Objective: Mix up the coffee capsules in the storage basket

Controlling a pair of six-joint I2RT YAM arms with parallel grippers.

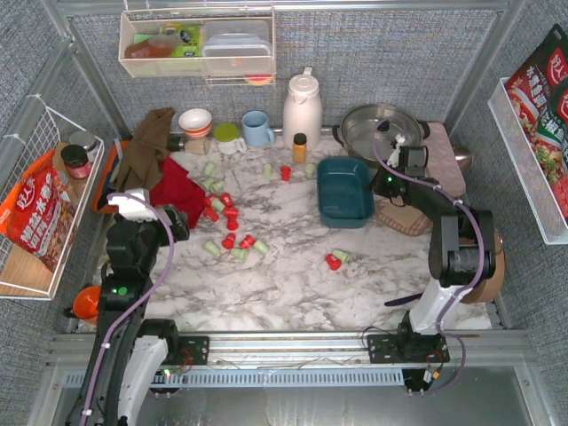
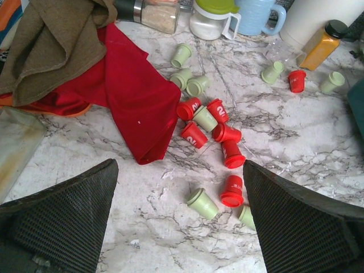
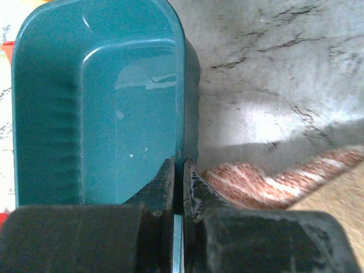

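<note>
The dark teal storage basket [image 1: 344, 191] stands right of the table's middle and is empty inside [image 3: 102, 102]. My right gripper [image 1: 389, 182] is shut on its right wall [image 3: 182, 166], one finger inside and one outside. Red and mint coffee capsules [image 1: 229, 220] lie scattered on the marble left of the basket, with a pair [image 1: 335, 258] in front of it and a few [image 1: 286, 172] left of its back end. My left gripper [image 2: 179, 165] is open and empty, high over the table to the left of the near capsules.
A red cloth [image 1: 177, 195] and a brown cloth [image 1: 151, 142] lie at the left. A white jug [image 1: 302, 106], blue mug [image 1: 257, 129], black-capped bottle [image 1: 300, 146] and lidded pot [image 1: 382, 129] line the back. A woven mat [image 3: 267, 185] lies right of the basket.
</note>
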